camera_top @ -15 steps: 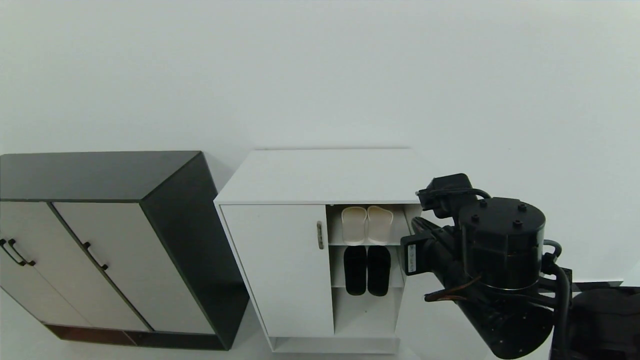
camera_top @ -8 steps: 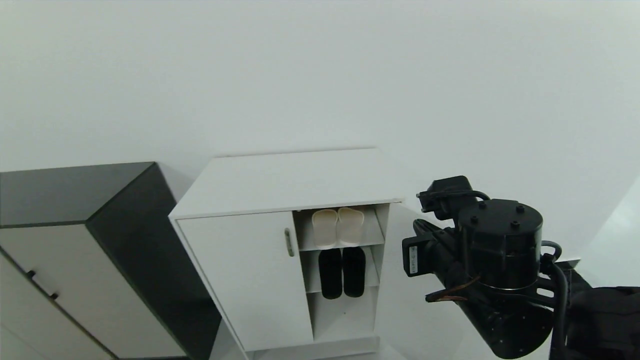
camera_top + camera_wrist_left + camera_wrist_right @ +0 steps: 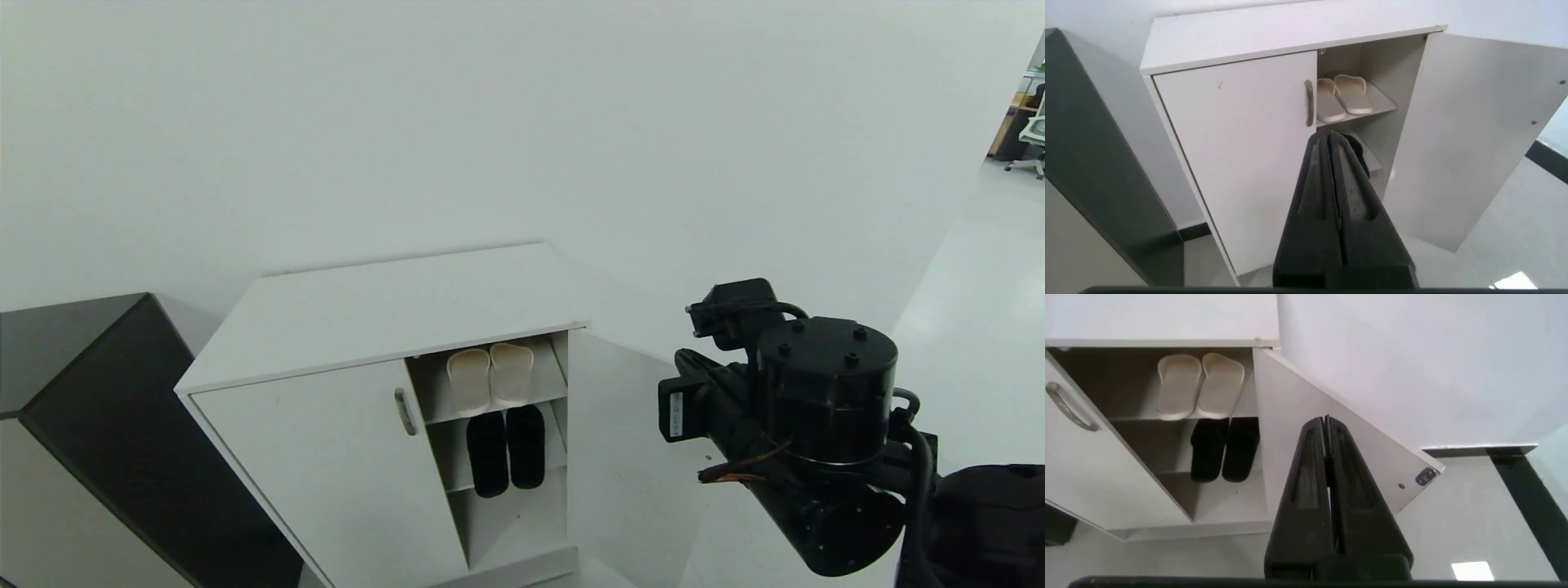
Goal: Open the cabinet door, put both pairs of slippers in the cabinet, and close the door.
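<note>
The white cabinet [image 3: 392,302] stands with its left door [image 3: 326,474] shut and its right door [image 3: 1486,139] swung open. A white pair of slippers [image 3: 490,376] lies on the top shelf, and a black pair [image 3: 506,449] on the shelf below. In the left wrist view my left gripper [image 3: 1331,137] is shut and empty, in front of the cabinet's middle, partly hiding the black slippers [image 3: 1372,159]. My right gripper [image 3: 1326,422] is also shut and empty, facing the open door [image 3: 1290,400]. The right arm [image 3: 816,408] hangs to the right of the cabinet.
A black cabinet [image 3: 82,392] stands close to the white one's left side. A white wall runs behind both. Open floor [image 3: 980,327] stretches to the right, with an office chair [image 3: 1030,143] far off. A metal handle [image 3: 1065,408] sits on the shut left door.
The head view has swung to the right, so both cabinets sit farther left in the picture. The slippers, doors and right arm show no move of their own.
</note>
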